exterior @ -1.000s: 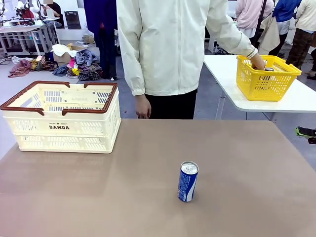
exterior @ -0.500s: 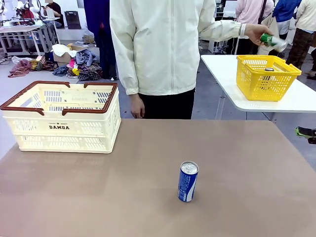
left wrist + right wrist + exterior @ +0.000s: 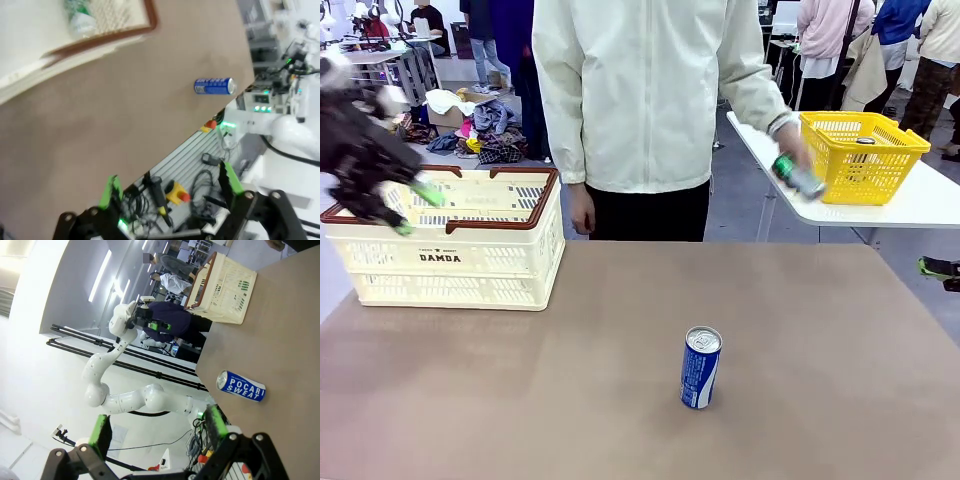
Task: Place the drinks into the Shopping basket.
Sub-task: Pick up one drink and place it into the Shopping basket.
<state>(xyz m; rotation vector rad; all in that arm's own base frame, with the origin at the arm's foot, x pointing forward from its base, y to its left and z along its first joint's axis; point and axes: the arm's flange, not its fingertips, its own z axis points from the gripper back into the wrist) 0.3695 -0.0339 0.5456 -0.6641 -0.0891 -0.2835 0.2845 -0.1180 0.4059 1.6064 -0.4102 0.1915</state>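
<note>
Now left tool (image 3: 412,210) swung in over Shopping basket (image 3: 450,258) rim, fingers spread, empty; right tool (image 3: 159,427) spread too. Person's hand (image 3: 793,148) pulled green can (image 3: 798,177) out of yellow basket (image 3: 860,165). Unmoved blue can (image 3: 701,367) upright on desk (image 3: 570,400): your first pick, probably.

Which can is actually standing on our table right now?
The blue and white can, upright on the brown table. The green can is tilted in the person's hand beside the yellow basket.
</note>
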